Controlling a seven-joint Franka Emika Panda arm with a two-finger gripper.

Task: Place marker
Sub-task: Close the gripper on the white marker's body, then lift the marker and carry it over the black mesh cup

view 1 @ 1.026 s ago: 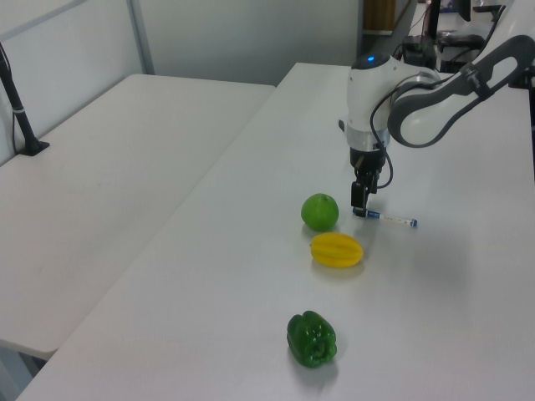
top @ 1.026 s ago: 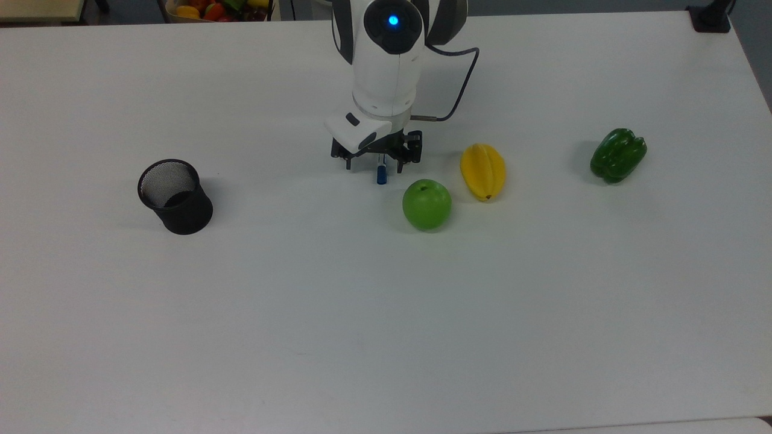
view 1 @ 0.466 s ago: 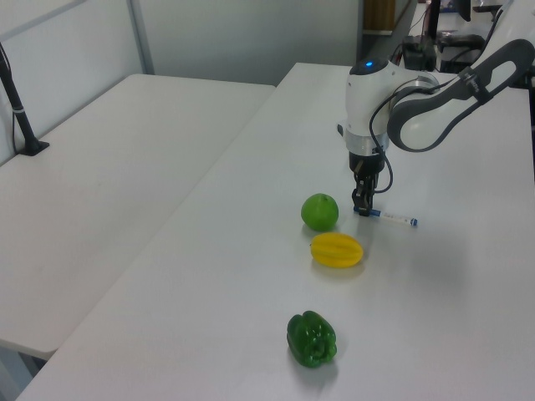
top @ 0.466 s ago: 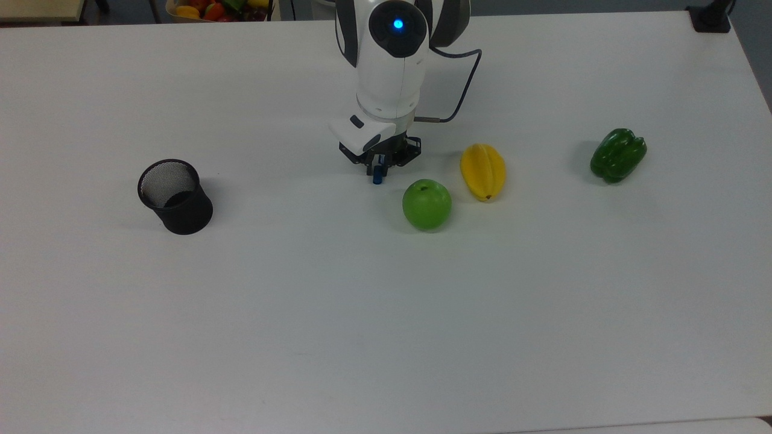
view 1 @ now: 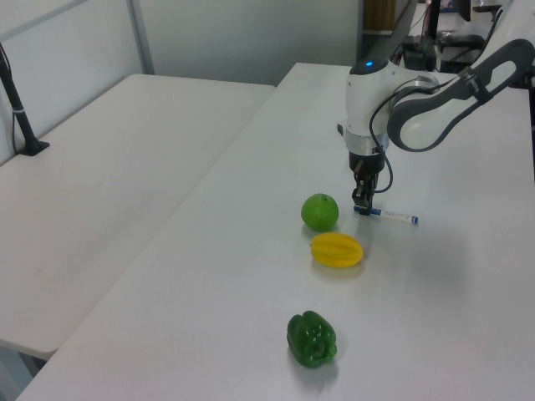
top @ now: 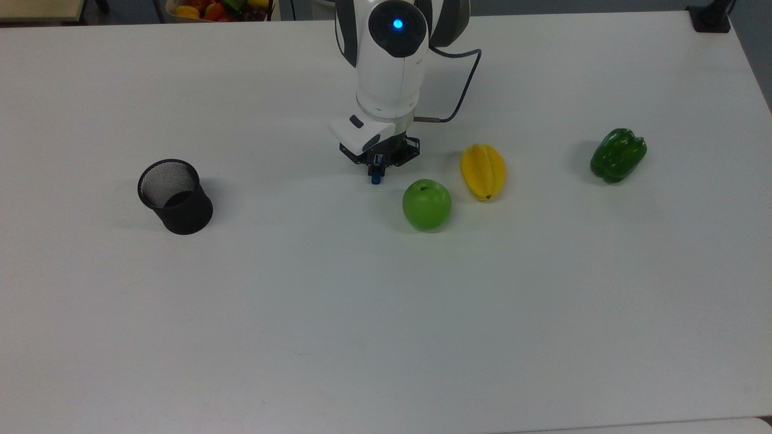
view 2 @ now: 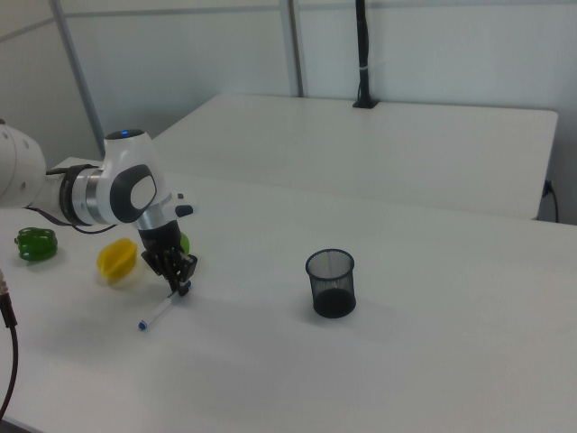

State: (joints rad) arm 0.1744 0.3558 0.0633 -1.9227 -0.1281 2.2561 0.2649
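Hand (top: 378, 164) pinched narrow on blue-capped end of slim white marker (view 1: 390, 216), which lies flat on white counter (top: 386, 313), long axis running 12–6 in top view.

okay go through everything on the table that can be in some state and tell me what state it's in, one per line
gripper: shut on the marker's capped end, down at the table.
marker: capped, lying nearly flat, held at one end.
mesh cup: upright, open top, nothing seen inside.
green apple: resting on the table, stem up.
starfruit: lying on its side.
green pepper: lying on its side.
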